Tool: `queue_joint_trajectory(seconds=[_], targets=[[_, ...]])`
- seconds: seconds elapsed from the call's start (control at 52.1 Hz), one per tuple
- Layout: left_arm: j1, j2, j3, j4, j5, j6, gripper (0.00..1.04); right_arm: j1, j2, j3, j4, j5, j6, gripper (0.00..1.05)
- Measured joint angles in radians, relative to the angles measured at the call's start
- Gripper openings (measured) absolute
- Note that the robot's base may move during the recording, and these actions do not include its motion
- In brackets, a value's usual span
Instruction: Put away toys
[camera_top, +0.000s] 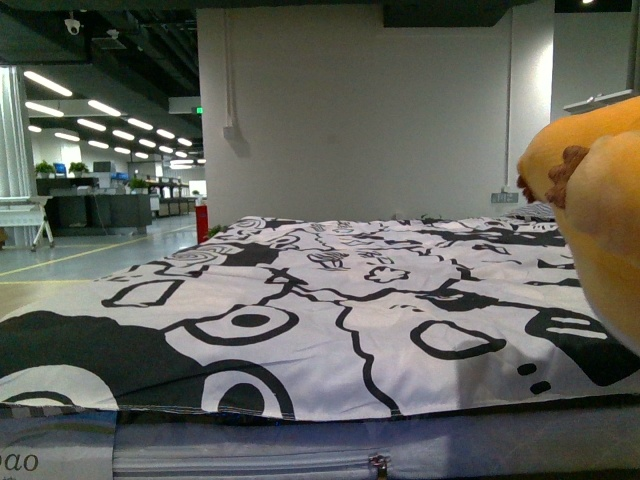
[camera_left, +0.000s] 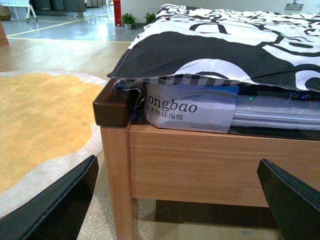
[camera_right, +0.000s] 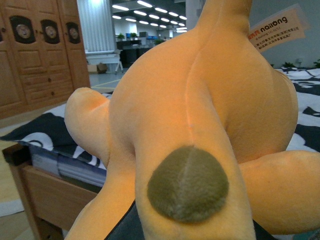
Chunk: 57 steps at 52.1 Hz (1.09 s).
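"Right gripper (camera_right: 190, 234), bottom edge of the right wrist view: what does it hold?" (Trainee)

"I read it as closed on the plush toy (camera_right: 200, 115). Only dark slivers of the jaws show beneath the orange body, so I cannot tell how deep the bite is. In the front view the toy (camera_top: 595, 210) hangs at the right edge, seen against the patterned sheet (camera_top: 330, 300). Left gripper (camera_left: 175, 200) is spread wide and empty, with its fingers (camera_left: 55, 205) in the lower corners of the frame." (Operator)

"What could go wrong?"

"By my judgement, a shallow hold on soft pile could let the toy slide out. The toy fills my wrist camera, so I would steer nearly blind, and a trailing limb could snag the sheet. No container is in sight. The wardrobe (camera_right: 35, 55), upper left, may or may not be the goal."

"Arm pose?"

"Right arm is raised near the bed's edge. Left arm is low and faces the bed frame (camera_left: 200, 165), centre of frame, which it could strike if lifted carelessly."
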Motion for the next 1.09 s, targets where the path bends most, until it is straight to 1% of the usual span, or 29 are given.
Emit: queue_joint_trajectory(seconds=[0.115, 0.173, 0.23, 0.269, 0.365, 0.557, 1.094], targets=[[0.000, 0.000, 0.000, 0.000, 0.000, 0.000, 0.99, 0.072, -0.084, -0.040, -0.066, 0.030, -0.011, 0.17], [0.000, 0.000, 0.000, 0.000, 0.000, 0.000, 0.99, 0.119, -0.134, -0.061, -0.112, 0.054, -0.023, 0.17], [0.000, 0.000, 0.000, 0.000, 0.000, 0.000, 0.99, 0.185, -0.193, -0.085, -0.165, 0.087, -0.047, 0.17], [0.000, 0.000, 0.000, 0.000, 0.000, 0.000, 0.99, 0.219, -0.216, -0.095, -0.180, 0.106, -0.058, 0.17], [0.000, 0.000, 0.000, 0.000, 0.000, 0.000, 0.99, 0.271, -0.243, -0.109, -0.191, 0.146, -0.082, 0.17], [0.000, 0.000, 0.000, 0.000, 0.000, 0.000, 0.99, 0.288, -0.253, -0.121, -0.191, 0.164, -0.099, 0.17], [0.000, 0.000, 0.000, 0.000, -0.003, 0.000, 0.99, 0.292, -0.253, -0.121, -0.191, 0.161, -0.108, 0.17]])
